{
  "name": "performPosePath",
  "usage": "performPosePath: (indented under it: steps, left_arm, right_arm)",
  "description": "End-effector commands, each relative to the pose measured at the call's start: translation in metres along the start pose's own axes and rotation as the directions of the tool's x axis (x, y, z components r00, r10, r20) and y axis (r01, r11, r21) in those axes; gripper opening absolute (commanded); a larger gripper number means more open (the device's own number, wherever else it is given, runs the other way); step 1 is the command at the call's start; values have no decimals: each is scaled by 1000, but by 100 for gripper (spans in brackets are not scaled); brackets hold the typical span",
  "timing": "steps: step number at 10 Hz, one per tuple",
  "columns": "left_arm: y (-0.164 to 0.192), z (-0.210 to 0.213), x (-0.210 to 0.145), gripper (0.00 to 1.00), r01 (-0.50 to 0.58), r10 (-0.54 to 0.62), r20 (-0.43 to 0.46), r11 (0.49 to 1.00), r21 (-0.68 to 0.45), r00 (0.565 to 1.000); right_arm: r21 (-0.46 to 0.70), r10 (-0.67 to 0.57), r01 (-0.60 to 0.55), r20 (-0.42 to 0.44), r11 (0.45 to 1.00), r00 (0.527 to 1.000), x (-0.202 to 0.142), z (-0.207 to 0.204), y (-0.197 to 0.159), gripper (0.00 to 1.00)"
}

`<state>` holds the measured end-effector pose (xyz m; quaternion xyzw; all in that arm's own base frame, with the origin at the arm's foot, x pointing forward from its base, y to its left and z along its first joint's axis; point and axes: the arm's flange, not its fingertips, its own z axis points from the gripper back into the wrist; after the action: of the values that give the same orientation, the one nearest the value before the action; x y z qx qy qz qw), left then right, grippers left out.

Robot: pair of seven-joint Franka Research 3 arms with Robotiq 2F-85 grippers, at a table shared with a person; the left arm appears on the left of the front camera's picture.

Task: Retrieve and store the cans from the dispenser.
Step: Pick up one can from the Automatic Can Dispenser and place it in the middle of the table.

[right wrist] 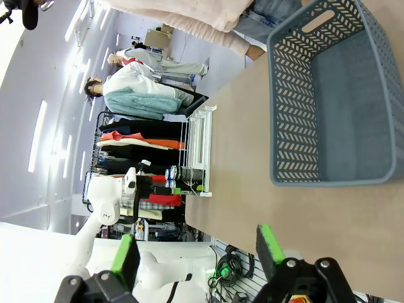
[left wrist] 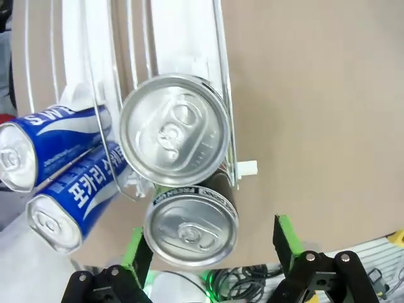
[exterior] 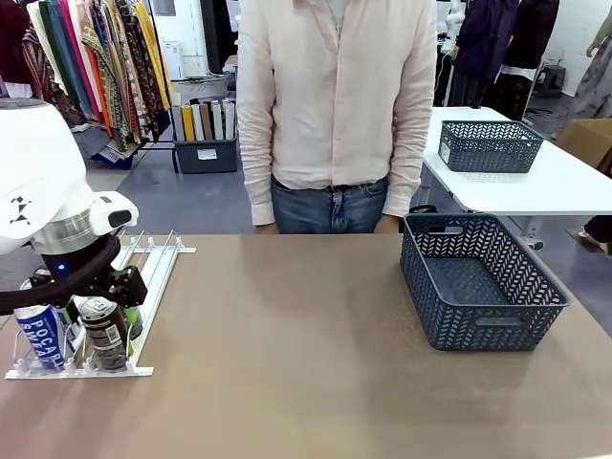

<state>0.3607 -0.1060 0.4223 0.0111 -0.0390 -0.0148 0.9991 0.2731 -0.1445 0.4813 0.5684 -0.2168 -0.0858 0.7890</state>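
The dispenser (exterior: pixel 158 260) lies at about 8 o'clock on the tabletop (exterior: pixel 287 363). All four cans stand upright, crowded at its front lip. In the left wrist view there are two blue cans (left wrist: pixel 66 205) and, at their 3 o'clock, two dark ones in one lane.

The left tool (left wrist: pixel 208 247) hangs over them with jaws wide. Its green pads (left wrist: pixel 282 237) stand on either side of the front dark can (left wrist: pixel 190 230) without pinching it. The second dark can (left wrist: pixel 175 130) is just behind that one, at its 12 o'clock. The right tool (right wrist: pixel 197 249) is also wide and holds nothing, near the basket (exterior: pixel 483 287) at 3 o'clock.

The cans look stiff but thin-walled and glossy. If full, they are probably fairly heavy for their width, so a loose grip may slip and a hard one may dent them. The best hold, I judge, is across the mid-body with the pads on opposite sides below the rim. From there the can should lift straight up over the lip, clear of the neighbouring can and the lane wire.
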Motion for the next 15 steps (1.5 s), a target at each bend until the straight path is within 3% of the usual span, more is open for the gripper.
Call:
performPosePath:
  steps: [1, 8, 9, 10, 15]
  left_arm:
    - [8, -8, -4, 100, -40, 38, 37, 998, 52, 999]
    - [10, -18, 2, 100, 0, 0, 7, 1000, 7, 1000]
    - [10, -18, 3, 40, -4, 3, 24, 1000, 20, 1000]
    - [10, -17, 3, 0, -5, 4, 34, 1000, 31, 999]
    - [12, -15, 4, 0, -18, 17, 34, 999, 43, 999]
  right_arm:
    - [27, 28, -28, 12, 999, 1000, 4, 0, 2, 100]
    - [27, 28, -28, 12, 999, 1000, 4, 0, 2, 100]
    - [27, 28, -28, 12, 999, 1000, 4, 0, 2, 100]
    - [27, 28, -28, 12, 999, 1000, 4, 0, 2, 100]
    - [27, 28, -28, 12, 999, 1000, 4, 0, 2, 100]
